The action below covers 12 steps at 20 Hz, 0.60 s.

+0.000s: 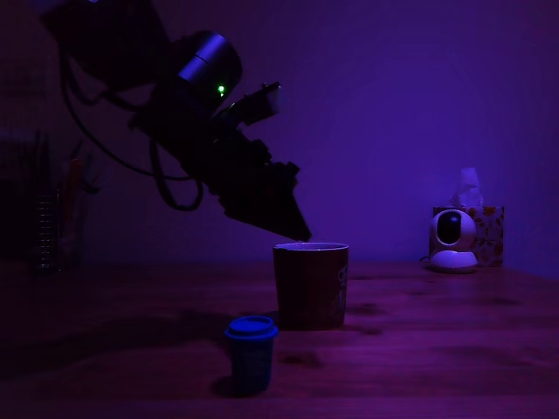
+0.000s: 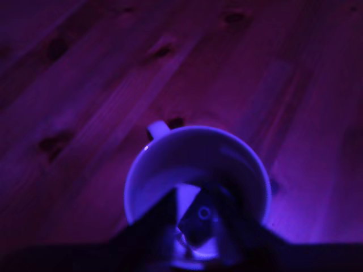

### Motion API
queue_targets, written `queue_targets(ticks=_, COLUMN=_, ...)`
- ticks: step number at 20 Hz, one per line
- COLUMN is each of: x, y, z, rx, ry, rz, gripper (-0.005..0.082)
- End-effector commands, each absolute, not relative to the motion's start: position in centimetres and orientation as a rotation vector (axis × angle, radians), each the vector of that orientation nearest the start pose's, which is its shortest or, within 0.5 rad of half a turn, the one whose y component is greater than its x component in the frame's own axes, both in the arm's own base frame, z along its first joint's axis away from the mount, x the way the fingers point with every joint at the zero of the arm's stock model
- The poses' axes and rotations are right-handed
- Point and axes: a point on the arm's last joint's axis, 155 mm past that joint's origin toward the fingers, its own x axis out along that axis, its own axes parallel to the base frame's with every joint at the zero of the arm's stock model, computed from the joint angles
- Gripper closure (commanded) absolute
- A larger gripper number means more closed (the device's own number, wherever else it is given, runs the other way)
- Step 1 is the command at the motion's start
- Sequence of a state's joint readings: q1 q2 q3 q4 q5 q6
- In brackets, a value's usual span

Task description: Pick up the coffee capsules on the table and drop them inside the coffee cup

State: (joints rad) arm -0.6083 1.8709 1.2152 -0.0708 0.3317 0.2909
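My gripper [image 1: 300, 234] hangs tilted just over the near-left rim of the coffee cup [image 1: 310, 284], a dark reddish mug standing on the wooden table [image 1: 419, 349]. The wrist view looks straight down into the cup [image 2: 170, 158], with its pale inside and its handle showing. There my gripper [image 2: 197, 205] has no coffee capsule between its fingers, above the cup's opening. A blue-topped capsule [image 1: 251, 347] stands upright on the table in front of the cup, toward the exterior view's left.
A white rounded camera gadget [image 1: 453, 237] and a tissue box [image 1: 485, 234] stand at the back on the exterior view's right. Dim upright items [image 1: 57, 218] sit at the far left. The light is dark purple.
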Motion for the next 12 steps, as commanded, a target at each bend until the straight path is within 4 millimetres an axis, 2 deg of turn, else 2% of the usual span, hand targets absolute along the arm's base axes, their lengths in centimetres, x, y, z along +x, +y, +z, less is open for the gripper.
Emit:
queue_targets(ticks=1, x=38.3, y=-33.8, z=12.1, rx=0.346, ry=0.572, rz=-1.002, gripper=0.0790)
queue_targets(ticks=6, x=37.0, y=-31.8, z=14.7, rx=0.248, ry=0.624, rz=-1.027, gripper=0.0790)
queue_targets(ticks=9, x=37.0, y=-30.8, z=16.4, rx=0.240, ry=0.590, rz=-1.010, gripper=0.0790)
queue_targets(ticks=12, x=36.0, y=-29.7, z=17.5, rx=0.231, ry=0.556, rz=-1.000, gripper=0.0790)
